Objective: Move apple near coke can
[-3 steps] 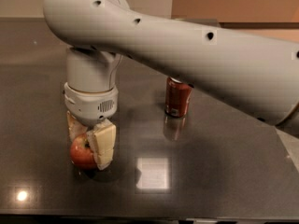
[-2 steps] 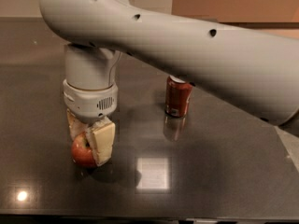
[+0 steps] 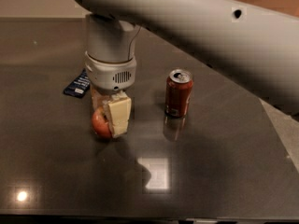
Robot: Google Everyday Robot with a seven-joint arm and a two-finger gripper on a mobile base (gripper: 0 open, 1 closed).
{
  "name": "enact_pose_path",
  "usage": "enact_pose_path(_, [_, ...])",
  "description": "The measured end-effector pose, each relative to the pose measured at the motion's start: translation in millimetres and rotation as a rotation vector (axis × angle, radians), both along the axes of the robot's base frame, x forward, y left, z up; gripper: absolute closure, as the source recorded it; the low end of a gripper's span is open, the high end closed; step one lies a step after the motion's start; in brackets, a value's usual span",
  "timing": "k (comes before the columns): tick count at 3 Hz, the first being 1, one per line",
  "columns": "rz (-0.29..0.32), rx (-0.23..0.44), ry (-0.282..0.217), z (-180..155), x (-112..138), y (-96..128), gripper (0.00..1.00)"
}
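Observation:
The red apple (image 3: 99,123) sits between the cream fingers (image 3: 119,114) of my gripper (image 3: 108,120), which is shut on it. The apple hangs at or just above the dark table, with a shadow under it. The red coke can (image 3: 179,93) stands upright with its silver top showing, to the right of the apple and about a can's height away. The big grey arm reaches in from the upper right and passes above the can.
A flat dark blue snack wrapper (image 3: 77,85) lies on the dark glossy table (image 3: 224,162) behind and left of the gripper. A bright light reflection (image 3: 156,173) shows on the table in front. The table's right edge runs past the can.
The gripper, with the apple held in it, has moved up and to the right, closer to the can. The blue wrapper behind it has come into view. The can has not moved.

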State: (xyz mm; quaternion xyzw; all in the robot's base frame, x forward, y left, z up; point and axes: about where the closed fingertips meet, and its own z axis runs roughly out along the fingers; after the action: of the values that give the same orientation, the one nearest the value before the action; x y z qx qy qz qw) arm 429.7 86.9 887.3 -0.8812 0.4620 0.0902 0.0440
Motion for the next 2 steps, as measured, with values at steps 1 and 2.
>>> enact_pose_path(1, [-0.134, -0.014, -0.015, 7.2, 34.1, -27.4, 1.00])
enact_pose_path(2, [-0.245, -0.013, -0.009, 9.3, 63.9, -51.7, 1.00])
